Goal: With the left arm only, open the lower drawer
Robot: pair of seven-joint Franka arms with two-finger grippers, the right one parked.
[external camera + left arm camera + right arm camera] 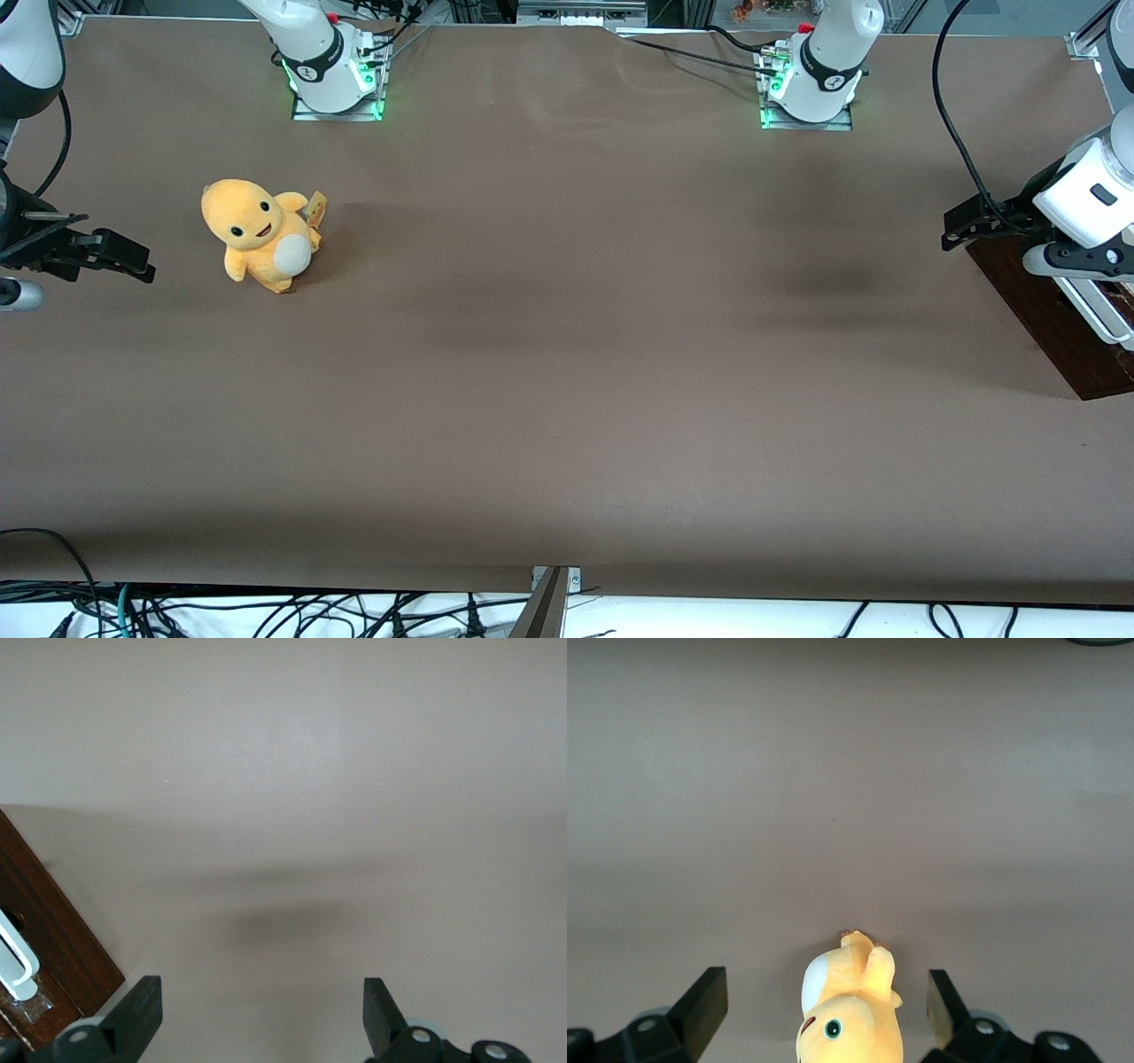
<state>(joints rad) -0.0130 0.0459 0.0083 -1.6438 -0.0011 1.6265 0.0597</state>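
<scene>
The lower drawer (1059, 332) shows as a dark brown wooden front at the working arm's end of the table, partly covered by the left arm (1085, 199). Its white bar handle (1099, 315) lies just under the arm's wrist. In the left wrist view a corner of the dark wood (53, 935) and one end of the handle (18, 966) show beside one finger. My gripper (961, 226) (260, 1014) hangs over bare table beside the drawer's corner, clear of the handle. It is open wide with nothing between its fingers (142, 1010).
A yellow plush toy (261, 235) (850, 1010) sits toward the parked arm's end of the table. Two arm bases (811, 84) stand along the table edge farthest from the front camera. A black cable (952, 124) trails down to the left arm's wrist.
</scene>
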